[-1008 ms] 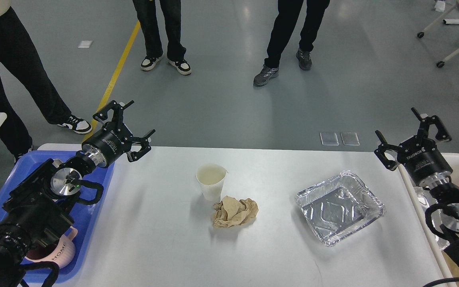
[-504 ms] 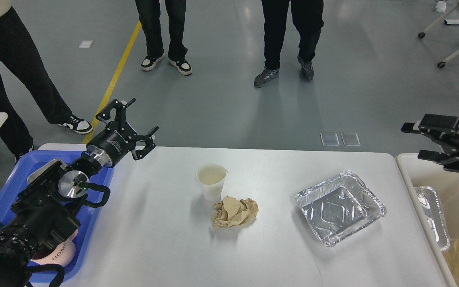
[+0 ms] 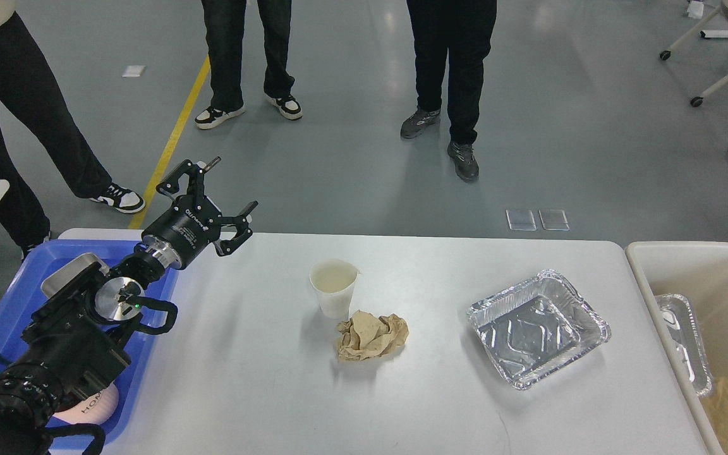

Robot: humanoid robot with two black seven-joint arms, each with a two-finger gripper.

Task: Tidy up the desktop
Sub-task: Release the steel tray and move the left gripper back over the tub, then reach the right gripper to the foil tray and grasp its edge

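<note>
While the left gripper (image 3: 215, 197) hangs w/ jaws spread wide and empty over the far-left edge of the desktop (image 3: 263, 392), the right gripper is out of view, so can't tell its state. Desktop fills the lower frame, between blue tray (image 3: 4, 309) and cream bin (image 3: 686, 253). It's stiff, heavy, smooth, likely slippery; not for lifting, so grip its litter instead: paper cup (image 3: 334, 289) by the rim, crumpled paper (image 3: 373, 337), foil tray (image 3: 538, 327). Long axis runs left-right.
</note>
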